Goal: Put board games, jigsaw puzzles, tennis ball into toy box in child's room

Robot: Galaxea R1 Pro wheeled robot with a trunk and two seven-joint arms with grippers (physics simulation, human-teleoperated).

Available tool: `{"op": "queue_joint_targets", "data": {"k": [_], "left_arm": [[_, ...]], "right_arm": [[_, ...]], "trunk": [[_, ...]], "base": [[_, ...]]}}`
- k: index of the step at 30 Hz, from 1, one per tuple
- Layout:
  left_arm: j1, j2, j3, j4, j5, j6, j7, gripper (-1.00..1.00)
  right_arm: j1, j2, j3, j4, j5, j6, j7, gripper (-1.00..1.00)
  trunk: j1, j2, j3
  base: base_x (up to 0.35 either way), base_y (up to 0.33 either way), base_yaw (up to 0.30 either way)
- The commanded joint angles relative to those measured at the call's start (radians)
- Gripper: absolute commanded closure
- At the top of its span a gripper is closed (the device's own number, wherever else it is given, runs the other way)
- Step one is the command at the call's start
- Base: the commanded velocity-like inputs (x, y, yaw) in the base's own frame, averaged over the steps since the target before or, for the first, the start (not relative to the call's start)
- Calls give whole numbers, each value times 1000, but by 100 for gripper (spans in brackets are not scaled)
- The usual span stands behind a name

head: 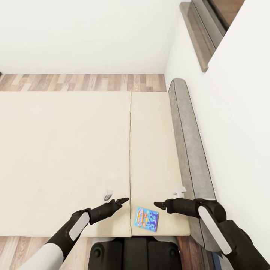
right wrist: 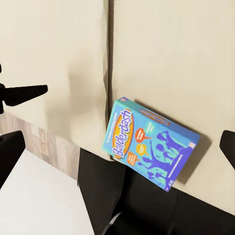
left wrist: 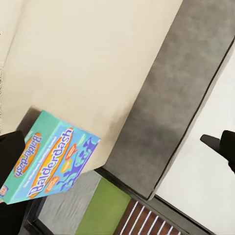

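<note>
Bed pickup not begun: one board game lies ungripped.

Left gripper [head: 123, 201] and right gripper [head: 159, 205] hold nothing; jaw gap cannot be told. Blue board game [head: 146, 219] lies flat at 6 o'clock on the bed [head: 75, 150], between them, near the mattress edge.

Two robot arms frame a blue board game [head: 146, 219]. Each arm is glossy black with a long white panel along the forearm, tapering to a slim black gripper: the left gripper [head: 122, 202] and right gripper [head: 160, 205] end in pointed dark fingers. The left upper arm turns pale grey-white. Below the game sits the black base — rounded, with two circular fittings.
</note>
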Motion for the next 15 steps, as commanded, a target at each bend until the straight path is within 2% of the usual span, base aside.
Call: {"op": "queue_joint_targets", "data": {"k": [1, 15], "left_arm": [[0, 1, -4, 0, 10, 7, 1, -100], [-1, 0, -5, 2, 10, 8, 4, -100]], "right_arm": [[-1, -1, 0, -1, 6, 3, 6, -100], [-1, 1, -5, -3, 7, 4, 5, -100]], "trunk": [[1, -2, -2], [1, -2, -22]], "base": [[0, 0, 0], [0, 0, 0]]}}
